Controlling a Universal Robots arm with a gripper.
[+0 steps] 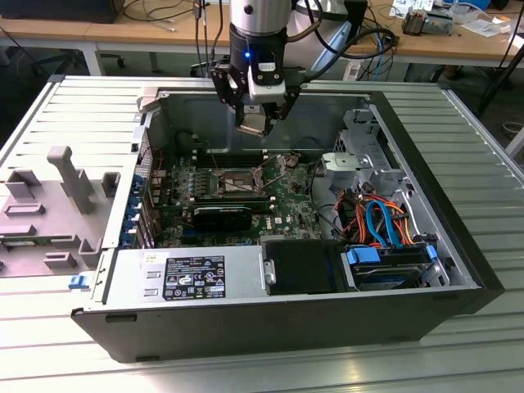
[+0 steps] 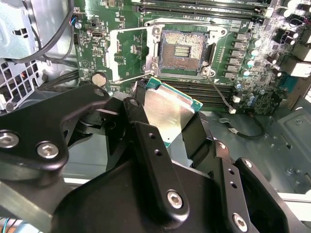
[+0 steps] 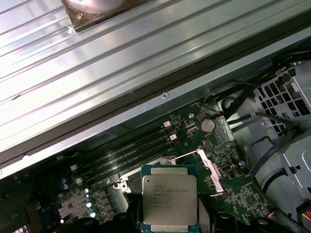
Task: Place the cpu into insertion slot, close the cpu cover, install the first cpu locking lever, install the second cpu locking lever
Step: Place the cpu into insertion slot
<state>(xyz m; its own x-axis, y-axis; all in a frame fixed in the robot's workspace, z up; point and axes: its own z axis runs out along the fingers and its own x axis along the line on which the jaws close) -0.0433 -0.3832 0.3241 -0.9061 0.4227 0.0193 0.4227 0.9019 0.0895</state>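
The small flat square cpu [image 3: 169, 198] with its dull silver top sits clamped by its edges between the fingers of the black gripper [image 1: 259, 116], in the air. Below the gripper, inside the open black computer case [image 1: 270, 323], lies the silver-rimmed square insertion slot [image 2: 182, 51], its dark centre uncovered. The thin silver cpu cover [image 2: 129, 31] is swung open beside the slot on the green motherboard [image 2: 99, 48].

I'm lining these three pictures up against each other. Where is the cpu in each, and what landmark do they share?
Exterior view: cpu held in the gripper, above the open case.
Second wrist view: cpu in the gripper, apart from the empty slot beyond it.
First wrist view: cpu, printed face showing, near the memory slots.
Shared landmark: those memory slots.
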